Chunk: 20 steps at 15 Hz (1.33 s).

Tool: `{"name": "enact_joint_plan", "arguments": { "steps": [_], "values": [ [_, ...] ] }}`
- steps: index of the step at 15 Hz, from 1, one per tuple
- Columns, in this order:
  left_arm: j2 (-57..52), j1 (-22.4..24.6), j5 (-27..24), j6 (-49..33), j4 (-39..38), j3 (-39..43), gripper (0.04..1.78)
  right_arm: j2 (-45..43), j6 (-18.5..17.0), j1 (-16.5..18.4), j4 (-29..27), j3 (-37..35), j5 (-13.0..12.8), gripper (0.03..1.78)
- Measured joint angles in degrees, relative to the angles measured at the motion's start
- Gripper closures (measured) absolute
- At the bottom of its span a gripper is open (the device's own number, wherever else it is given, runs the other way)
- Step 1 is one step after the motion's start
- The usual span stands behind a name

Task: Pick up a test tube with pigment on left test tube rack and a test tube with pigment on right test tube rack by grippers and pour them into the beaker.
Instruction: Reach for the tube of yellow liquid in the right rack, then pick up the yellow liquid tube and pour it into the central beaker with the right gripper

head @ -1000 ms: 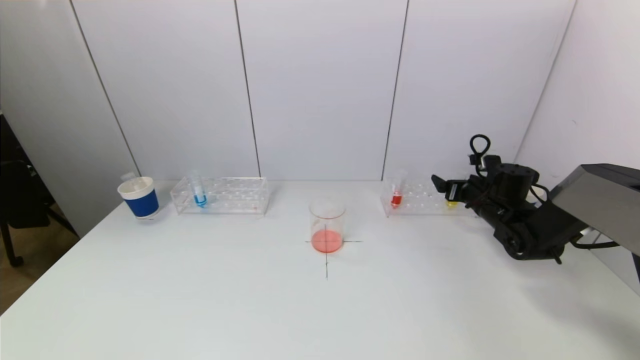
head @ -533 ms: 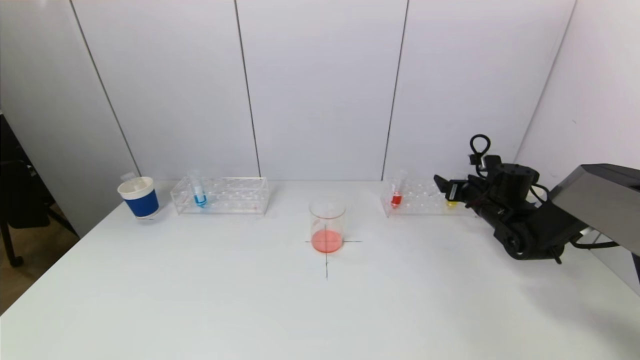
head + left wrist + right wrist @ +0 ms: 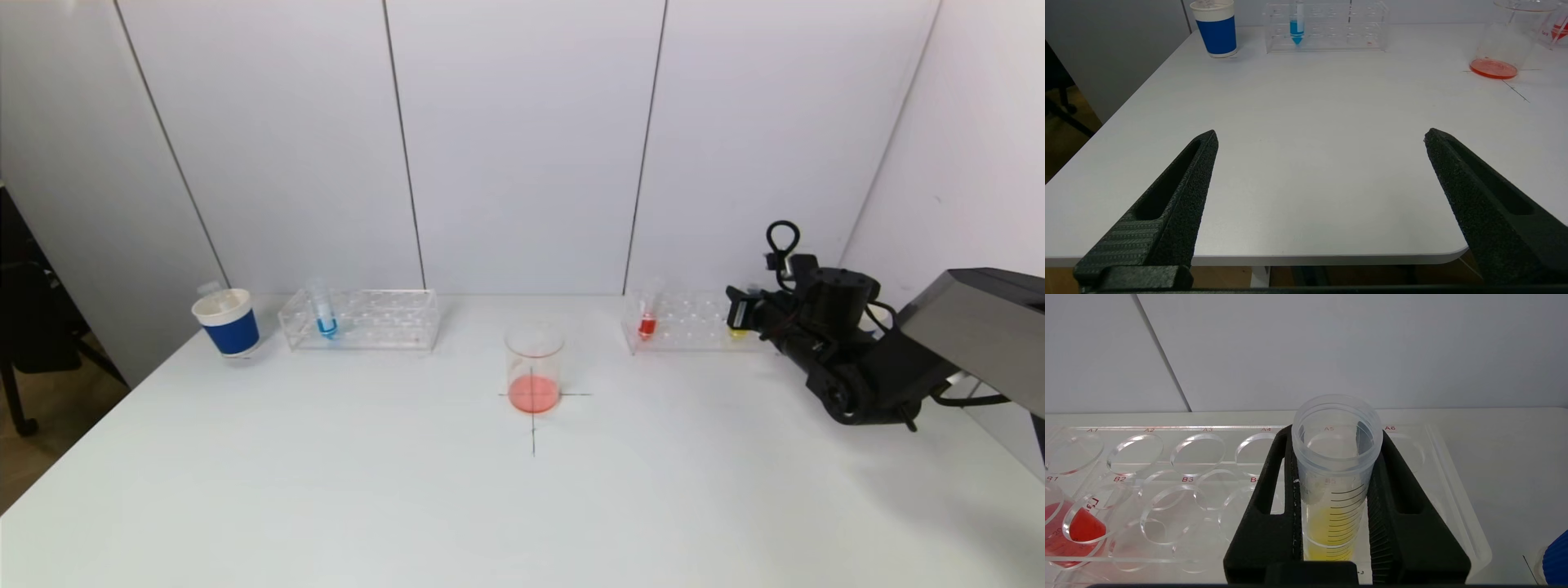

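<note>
A clear beaker (image 3: 534, 363) with red liquid at its bottom stands on a cross mark at the table's middle. The left rack (image 3: 384, 318) holds a tube with blue pigment (image 3: 324, 314). The right rack (image 3: 686, 322) holds a tube with red pigment (image 3: 647, 322) and a tube with yellow pigment (image 3: 737, 331). My right gripper (image 3: 739, 314) is shut on the yellow tube (image 3: 1333, 477), which stands upright in its rack hole. My left gripper (image 3: 1321, 134) is open and empty, off the table's front edge and out of the head view.
A blue and white paper cup (image 3: 227, 321) stands left of the left rack. A blue object (image 3: 1555, 559) shows at the edge of the right wrist view, beside the right rack (image 3: 1167, 428). White walls close the back and right.
My right gripper's fingers, spread wide around the yellow tube a second ago, have closed onto it. Nothing else has moved.
</note>
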State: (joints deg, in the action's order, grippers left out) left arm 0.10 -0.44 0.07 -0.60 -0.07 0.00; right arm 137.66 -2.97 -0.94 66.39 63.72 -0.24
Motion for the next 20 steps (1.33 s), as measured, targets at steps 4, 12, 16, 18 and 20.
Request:
{"name": "enact_joint_plan", "arguments": {
  "steps": [4, 12, 16, 18, 20],
  "values": [
    [0.0, 0.0, 0.02, 0.02, 0.0, 0.0, 0.06, 0.0, 0.09, 0.0, 0.0, 0.0, 0.0, 1.3],
    [0.0, 0.0, -0.02, 0.0, 0.0, 0.0, 0.06, -2.02, 1.07, 0.17, -2.65, 0.13, 0.02, 1.3],
    [0.0, 0.0, 0.0, 0.0, 0.0, 0.0, 0.06, -6.86, 1.29, 0.0, -9.34, 2.21, 0.04, 1.3],
    [0.0, 0.0, 0.0, 0.0, 0.0, 0.0, 0.06, -9.98, 1.68, -0.1, -13.62, 4.04, 0.06, 1.3],
    [0.0, 0.0, 0.0, -0.02, 0.02, 0.0, 0.06, -13.18, 1.74, -0.29, -18.82, 6.79, 0.06, 1.3]
  ]
}}
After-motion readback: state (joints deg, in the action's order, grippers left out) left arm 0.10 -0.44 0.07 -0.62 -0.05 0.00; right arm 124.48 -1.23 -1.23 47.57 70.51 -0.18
